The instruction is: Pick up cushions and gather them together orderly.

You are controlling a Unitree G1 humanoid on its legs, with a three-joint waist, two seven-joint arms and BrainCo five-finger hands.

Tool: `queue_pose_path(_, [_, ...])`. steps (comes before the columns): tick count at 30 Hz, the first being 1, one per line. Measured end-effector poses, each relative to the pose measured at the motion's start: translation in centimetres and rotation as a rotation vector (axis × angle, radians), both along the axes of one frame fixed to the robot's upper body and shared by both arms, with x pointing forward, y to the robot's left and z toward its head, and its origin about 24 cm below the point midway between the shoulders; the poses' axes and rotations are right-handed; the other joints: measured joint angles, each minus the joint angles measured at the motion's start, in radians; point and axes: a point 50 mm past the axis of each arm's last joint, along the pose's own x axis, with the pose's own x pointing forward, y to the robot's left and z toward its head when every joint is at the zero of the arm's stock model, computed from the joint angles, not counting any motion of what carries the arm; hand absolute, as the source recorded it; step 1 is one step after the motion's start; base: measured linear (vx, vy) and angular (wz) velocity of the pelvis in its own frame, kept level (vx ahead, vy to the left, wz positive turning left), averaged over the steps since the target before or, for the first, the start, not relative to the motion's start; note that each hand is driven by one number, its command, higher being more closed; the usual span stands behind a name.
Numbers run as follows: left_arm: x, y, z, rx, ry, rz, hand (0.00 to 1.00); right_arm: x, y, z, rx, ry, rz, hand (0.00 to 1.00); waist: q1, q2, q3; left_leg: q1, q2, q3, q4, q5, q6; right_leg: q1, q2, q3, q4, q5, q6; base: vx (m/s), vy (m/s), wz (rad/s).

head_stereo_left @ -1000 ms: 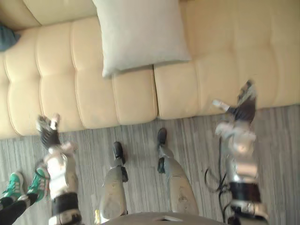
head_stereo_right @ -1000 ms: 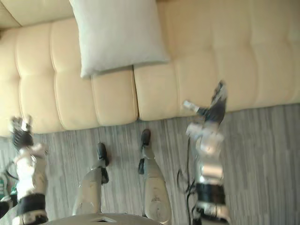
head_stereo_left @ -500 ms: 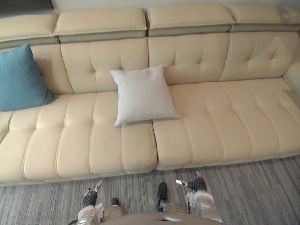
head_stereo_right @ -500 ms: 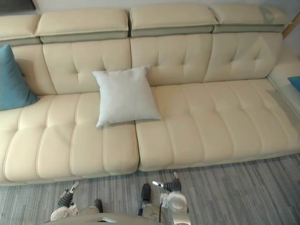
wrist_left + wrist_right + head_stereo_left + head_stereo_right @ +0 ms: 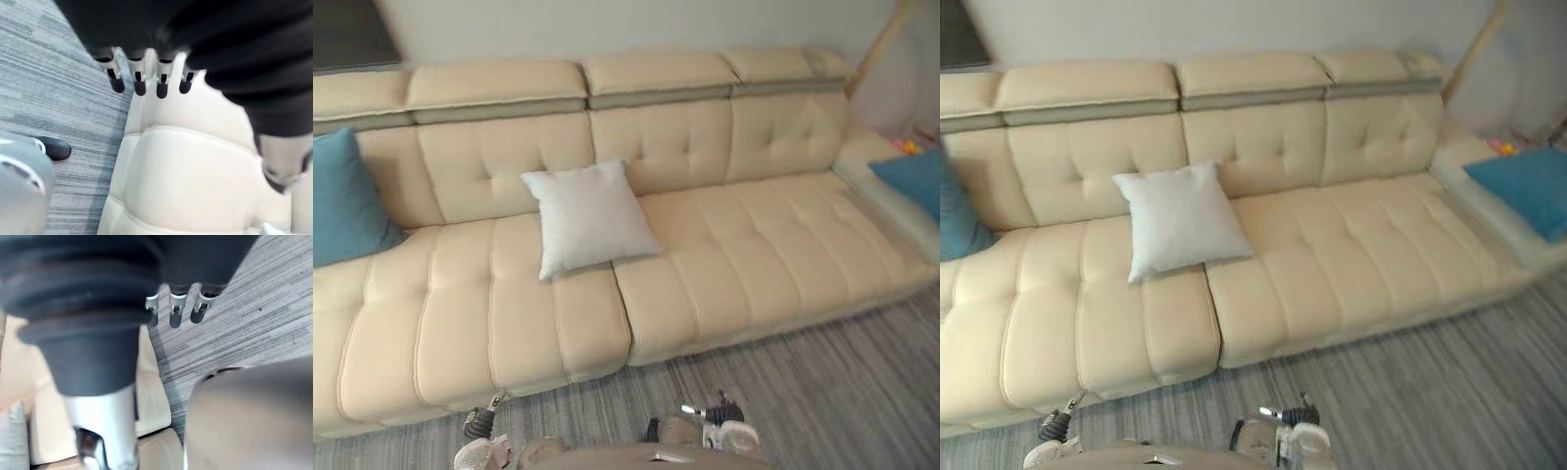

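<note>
White cushion [image 5: 587, 217] leaned against the backrest of the sofa [image 5: 773, 245], sitting across the seam between the left and middle seat pads. One blue cushion [image 5: 347, 201] stood at the sofa's left end. A second blue cushion [image 5: 1523, 186] lay on the right-end corner section, well apart from the others.

Judgement: all three look soft, light and stuffed, not fragile. The fabric should give under the fingers, so a pinch on a corner would likely sag. Better to take each by a side edge with fingers and thumb closed deep into the filling, or to clamp it between both hands.

Left hand [image 5: 160, 81] hung with fingers straight, holding nothing, near the seat's front edge. Right hand [image 5: 173, 308] was likewise relaxed and empty, over the floor [image 5: 822, 392].

Against the frame half a second earlier: the whole view had shifted, so the camera moved. The right-end blue cushion had come into view, the white cushion was unchanged on its seam, and both hands were low as before
</note>
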Motion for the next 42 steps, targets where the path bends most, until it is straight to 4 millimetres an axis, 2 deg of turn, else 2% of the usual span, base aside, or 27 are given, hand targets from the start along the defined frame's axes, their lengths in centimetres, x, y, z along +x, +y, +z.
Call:
queue_pose_path(1, [-0.3, 0.3, 0.0, 0.008, 0.007, 0.003, 0.0, 0.4, 0.1, 0.1, 0.002, -0.009, 0.002, 0.0, 0.009, -0.02, -0.008, -0.02, -0.013, -0.008, 0.007, 0.013, -0.011, 0.027, -0.018, 0.026, -0.062, 0.018, 0.037, -0.07, -0.249, -0.03])
queue_pose_path(2, [-0.8, -0.1, -0.3, -0.013, 0.033, 0.016, 0.0, 2.1, -0.2, 0.7, -0.01, -0.056, 0.01, 0.0, 0.025, -0.006, -0.01, -0.091, 0.015, 0.0, 0.064, 0.035, -0.018, 0.049, 0.042, 0.043, -0.192, -0.007, 0.058, -0.1, -0.21, -0.3])
queue_pose_path(3, [-0.8, -0.5, -0.4, -0.026, 0.036, 0.014, 0.0, 2.5, -0.3, 0.9, -0.014, -0.067, 0.012, 0.0, 0.027, 0.006, -0.004, -0.122, 0.025, -0.002, 0.101, 0.044, -0.008, 0.066, 0.062, 0.05, -0.254, -0.003, 0.052, -0.23, -0.176, -0.43])
queue_pose_path(4, [-0.8, -1.1, -0.6, -0.046, 0.036, 0.018, 0.0, 3.4, -0.6, 1.3, -0.024, -0.086, 0.017, 0.0, 0.036, -0.001, 0.003, -0.169, 0.011, -0.012, 0.084, 0.038, -0.019, 0.094, 0.068, 0.057, -0.353, -0.003, 0.05, -0.34, -0.109, -0.49])
queue_pose_path(5, [-0.8, -1.7, -0.7, -0.062, 0.035, 0.027, 0.0, 4.1, -1.4, 1.7, -0.047, -0.104, 0.02, 0.0, 0.054, 0.034, 0.005, -0.178, -0.006, -0.037, -0.004, 0.135, -0.009, 0.11, 0.095, 0.067, -0.472, -0.002, 0.049, -0.41, -0.071, -0.55])
queue_pose_path(6, [-0.7, -1.9, -0.7, -0.067, 0.034, 0.024, 0.0, 4.2, -1.7, 1.8, -0.053, -0.104, 0.019, 0.0, 0.055, 0.053, 0.008, -0.181, 0.003, -0.022, -0.006, 0.127, 0.002, 0.12, 0.111, 0.065, -0.504, -0.003, 0.047, -0.32, -0.019, -0.41])
queue_pose_path(7, [-0.4, -1.9, -0.6, -0.065, 0.03, 0.008, 0.0, 4.5, -1.7, 2.0, -0.059, -0.114, 0.026, 0.0, 0.048, 0.053, 0.012, -0.2, 0.006, -0.022, -0.009, 0.138, -0.002, 0.134, 0.118, 0.06, -0.567, -0.008, 0.039, -0.29, -0.023, -0.02])
queue_pose_path(8, [1.3, -2.3, -0.4, -0.062, -0.004, -0.032, 0.0, 4.9, -1.5, 2.1, -0.06, -0.123, 0.045, 0.0, 0.047, 0.069, 0.05, -0.208, 0.014, -0.038, 0.003, 0.149, -0.008, 0.167, 0.133, 0.038, -0.623, 0.013, 0.02, -0.24, -0.031, 0.12])
queue_pose_path(13, [2.2, -2.4, -0.1, -0.049, -0.027, -0.078, 0.0, 3.8, -0.9, 1.5, -0.039, -0.097, 0.03, 0.0, 0.028, 0.072, 0.082, -0.173, 0.028, -0.039, -0.065, 0.174, -0.019, 0.176, 0.152, 0.004, -0.618, 0.025, 0.002, -0.25, -0.032, 0.17])
queue_pose_path(14, [2.1, -2.5, -0.1, -0.047, -0.022, -0.092, 0.0, 3.7, -1.0, 1.5, -0.041, -0.096, 0.024, 0.0, 0.018, 0.069, 0.075, -0.168, 0.019, -0.034, -0.108, 0.158, -0.039, 0.162, 0.141, -0.001, -0.626, 0.035, -0.012, -0.18, 0.047, 0.11])
queue_pose_path(15, [2.6, -2.2, 0.1, -0.037, -0.032, -0.103, 0.0, 3.3, -0.9, 1.3, -0.032, -0.087, 0.012, 0.0, 0.016, 0.04, 0.076, -0.191, 0.004, -0.01, -0.07, 0.147, -0.018, 0.134, 0.107, -0.006, -0.641, 0.057, -0.025, -0.16, 0.072, 0.04])
queue_pose_path(17, [2.7, -2.2, 0.1, -0.037, -0.035, -0.102, 0.0, 3.0, -1.2, 1.2, -0.035, -0.079, -0.003, 0.0, 0.018, 0.039, 0.075, -0.206, -0.006, -0.005, 0.043, 0.127, 0.013, 0.12, 0.089, -0.002, -0.641, 0.073, -0.017, -0.13, 0.095, -0.09])
queue_pose_path(18, [2.6, -2.2, 0.0, -0.038, -0.029, -0.104, 0.0, 2.8, -1.4, 1.2, -0.035, -0.077, -0.017, 0.0, 0.014, 0.04, 0.075, -0.201, -0.019, -0.004, 0.163, 0.061, 0.031, 0.114, 0.072, 0.011, -0.642, 0.083, -0.004, -0.13, 0.143, -0.27])
queue_pose_path(19, [1.9, -2.4, -0.2, -0.041, -0.009, -0.106, 0.0, 2.1, -1.5, 1.0, -0.031, -0.061, -0.03, 0.0, 0.008, 0.052, 0.074, -0.15, -0.017, -0.007, 0.235, -0.057, 0.01, 0.112, 0.076, 0.044, -0.646, 0.087, 0.007, -0.13, 0.159, -0.37])
queue_pose_path(20, [1.7, -2.6, -0.3, -0.045, -0.001, -0.11, 0.0, 1.9, -1.5, 0.9, -0.029, -0.058, -0.034, 0.0, 0.008, 0.066, 0.068, -0.122, -0.01, -0.01, 0.205, -0.095, -0.003, 0.109, 0.089, 0.058, -0.648, 0.086, 0.01, -0.12, 0.179, -0.64])
queue_pose_path(21, [1.3, -2.7, -0.4, -0.057, 0.008, -0.1, 0.0, 1.5, -1.4, 0.7, -0.022, -0.044, -0.042, 0.0, 0.01, 0.077, 0.063, -0.09, -0.017, -0.007, 0.156, -0.135, 0.007, 0.102, 0.1, 0.091, -0.65, 0.099, 0.023, -0.09, 0.195, -0.85])
queue_pose_path(22, [0.5, -2.3, -0.6, -0.045, 0.039, -0.114, 0.0, 0.6, -0.5, 0.3, 0.007, -0.025, -0.05, 0.0, 0.006, 0.067, 0.048, -0.076, -0.032, 0.033, 0.122, -0.138, 0.005, 0.1, 0.094, 0.13, -0.692, 0.133, 0.019, -0.07, 0.16, -0.85])
queue_pose_path(25, [-0.1, -1.9, -0.6, -0.034, 0.052, -0.116, 0.0, -0.4, -0.1, -0.1, 0.025, 0.005, -0.063, 0.0, -0.003, 0.043, 0.032, -0.044, -0.06, 0.081, 0.07, -0.138, 0.005, 0.103, 0.081, 0.187, -0.746, 0.189, 0.016, -0.02, 0.153, -0.77])
queue_pose_path(27, [-0.1, -2.0, -0.6, -0.035, 0.056, -0.131, 0.0, -0.4, -0.2, -0.1, 0.024, 0.005, -0.066, 0.0, -0.01, 0.047, 0.024, -0.021, -0.083, 0.088, 0.02, -0.137, 0.005, 0.103, 0.081, 0.206, -0.782, 0.223, 0.006, 0.05, 0.088, -0.6])
queue_pose_path(30, [-0.1, -2.4, -0.8, -0.032, 0.079, -0.184, 0.0, -0.4, -0.4, -0.1, 0.027, 0.004, -0.077, 0.0, -0.023, 0.056, 0.006, 0.008, -0.087, 0.112, -0.013, -0.102, 0.024, 0.106, 0.101, 0.237, -0.828, 0.248, 0.023, 0.16, 0.025, -0.43])
queue_pose_path(32, [0.2, -2.8, -0.9, -0.034, 0.088, -0.233, 0.0, -0.6, -0.9, -0.1, 0.018, 0.01, -0.09, 0.0, -0.032, 0.077, 0.003, 0.022, -0.079, 0.103, -0.018, -0.092, 0.038, 0.109, 0.119, 0.242, -0.839, 0.258, 0.023, 0.16, -0.029, -0.39])
queue_pose_path(35, [1.6, -3.9, -0.8, -0.058, 0.057, -0.281, 0.0, -0.7, -2.0, 0.1, -0.002, 0.007, -0.114, 0.0, -0.041, 0.103, -0.001, 0.059, -0.066, 0.106, -0.018, -0.093, 0.038, 0.117, 0.142, 0.285, -0.848, 0.269, 0.008, 0.14, -0.071, -0.66])
queue_pose_path(38, [2.9, -4.8, -0.7, -0.081, 0.027, -0.307, 0.0, -0.1, -2.1, 0.4, -0.005, -0.023, -0.118, 0.0, -0.046, 0.103, 0.004, 0.088, -0.054, 0.185, -0.017, -0.096, 0.042, 0.07, 0.185, 0.378, -0.818, 0.291, -0.021, 0.03, -0.044, -1.41])
queue_pose_path(39, [3.3, -4.8, -0.6, -0.078, 0.018, -0.313, 0.0, 0.4, -2.0, 0.5, -0.003, -0.038, -0.116, 0.0, -0.05, 0.099, 0.009, 0.086, -0.051, 0.224, -0.016, -0.106, 0.057, 0.036, 0.206, 0.389, -0.813, 0.319, -0.026, -0.02, -0.058, -1.9])
queue_pose_path(40, [3.8, -4.5, -0.4, -0.063, 0.01, -0.326, 0.0, 1.1, -1.7, 0.7, 0.009, -0.056, -0.111, 0.0, -0.047, 0.089, 0.018, 0.085, -0.048, 0.274, -0.014, -0.111, 0.063, 0.006, 0.226, 0.343, -0.834, 0.371, -0.046, -0.02, -0.088, -1.9])
queue_pose_path(41, [3.9, -4.4, -0.4, -0.054, 0.009, -0.334, 0.0, 1.3, -1.6, 0.7, 0.011, -0.06, -0.106, 0.0, -0.048, 0.088, 0.024, 0.084, -0.04, 0.294, -0.012, -0.111, 0.064, 0.002, 0.227, 0.303, -0.849, 0.378, -0.074, 0.0, -0.128, -1.81])
queue_pose_path(42, [4.5, -4.4, -0.2, -0.049, -0.004, -0.34, 0.0, 1.9, -1.8, 0.9, 0.005, -0.071, -0.103, 0.0, -0.055, 0.102, 0.036, 0.088, -0.026, 0.351, -0.016, -0.128, 0.056, -0.028, 0.215, 0.085, -0.806, 0.285, -0.156, -0.01, -0.099, -1.21])
